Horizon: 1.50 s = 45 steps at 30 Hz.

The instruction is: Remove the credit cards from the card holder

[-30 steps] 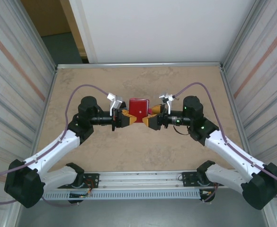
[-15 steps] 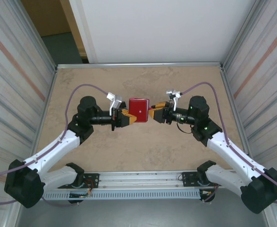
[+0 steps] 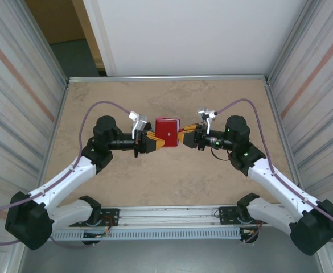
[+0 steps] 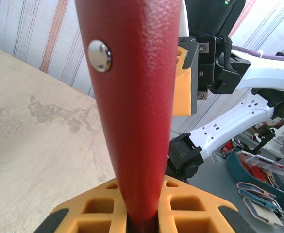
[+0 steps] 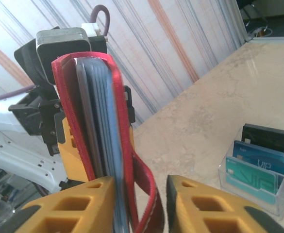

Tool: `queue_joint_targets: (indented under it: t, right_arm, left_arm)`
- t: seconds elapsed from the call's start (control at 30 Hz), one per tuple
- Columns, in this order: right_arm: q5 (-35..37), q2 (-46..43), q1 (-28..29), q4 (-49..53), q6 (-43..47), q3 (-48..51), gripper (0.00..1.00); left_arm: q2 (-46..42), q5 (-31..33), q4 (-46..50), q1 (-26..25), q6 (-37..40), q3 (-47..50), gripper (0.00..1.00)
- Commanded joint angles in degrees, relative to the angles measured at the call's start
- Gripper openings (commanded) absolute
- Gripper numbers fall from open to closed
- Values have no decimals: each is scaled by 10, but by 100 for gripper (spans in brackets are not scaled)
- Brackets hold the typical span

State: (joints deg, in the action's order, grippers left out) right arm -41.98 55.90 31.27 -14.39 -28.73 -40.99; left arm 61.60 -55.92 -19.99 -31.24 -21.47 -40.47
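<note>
The dark-red card holder (image 3: 167, 132) hangs above the table's middle, standing on edge between both arms. My left gripper (image 3: 156, 140) is shut on its left side, and in the left wrist view the red cover (image 4: 132, 97) with a metal snap (image 4: 100, 55) rises from my left gripper (image 4: 142, 213). My right gripper (image 3: 181, 136) is at its right edge. In the right wrist view my right gripper (image 5: 139, 194) is open around the pale blue-grey panels (image 5: 105, 126) and the loose red tab (image 5: 144, 189). One finger touches the panels, and a gap separates the other from the tab. I cannot tell credit cards from panels.
A clear box (image 5: 258, 165) with several cards standing in it sits on the beige surface at the lower right of the right wrist view. Striped walls (image 3: 18, 102) close in the table on both sides. Beige tabletop (image 3: 166, 182) lies below the grippers.
My right gripper has drawn back a little to the holder's right edge and its jaws have narrowed around the edge and tab. The left gripper has kept its grip and place.
</note>
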Motion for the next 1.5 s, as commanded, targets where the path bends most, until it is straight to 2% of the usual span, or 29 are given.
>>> queue_joint_targets:
  t: [0.0,0.07,0.2,0.33,0.5,0.57,0.67,0.7,0.77,0.83,0.93,1.07,1.23,1.47]
  right_arm:
    - [-8,5,5,-11,-2,6,27]
    - [-11,4,5,-11,-2,7,22]
    - [-15,4,5,-14,-4,7,20]
    - [-28,5,8,-27,-10,9,28]
    - [-45,5,22,-40,-8,8,34]
    - [-46,5,26,-37,-2,7,27]
    - [-26,0,27,-20,6,4,2]
    - [-16,-3,26,-13,8,4,0]
    - [7,-11,26,5,13,3,0]
    - [28,-19,27,25,17,-1,0]
    - [65,-32,28,51,18,-7,0]
    - [115,-48,35,73,16,-10,0]
    - [157,-55,45,92,13,-14,0]
    - [193,-55,61,116,23,-26,0]
  left_arm:
    - [-9,-20,-34,-5,0,-5,0]
    - [-10,-20,-32,-5,2,-4,0]
    - [-11,-19,-35,-5,3,-2,0]
    - [-7,-20,-36,-6,2,-4,0]
    - [-6,-20,-41,-10,4,-4,0]
    - [-5,-17,-38,-10,5,-6,0]
    - [-7,0,-30,-10,6,-6,0]
    - [-8,10,-25,-10,6,-5,1]
    - [-12,34,-11,-9,10,-4,12]
    - [-17,58,-1,-9,11,-3,28]
    - [-22,82,2,-10,7,2,64]
    - [-22,111,12,-15,0,3,85]
    - [-9,130,13,-36,4,-4,98]
    - [14,206,58,-90,51,-37,99]
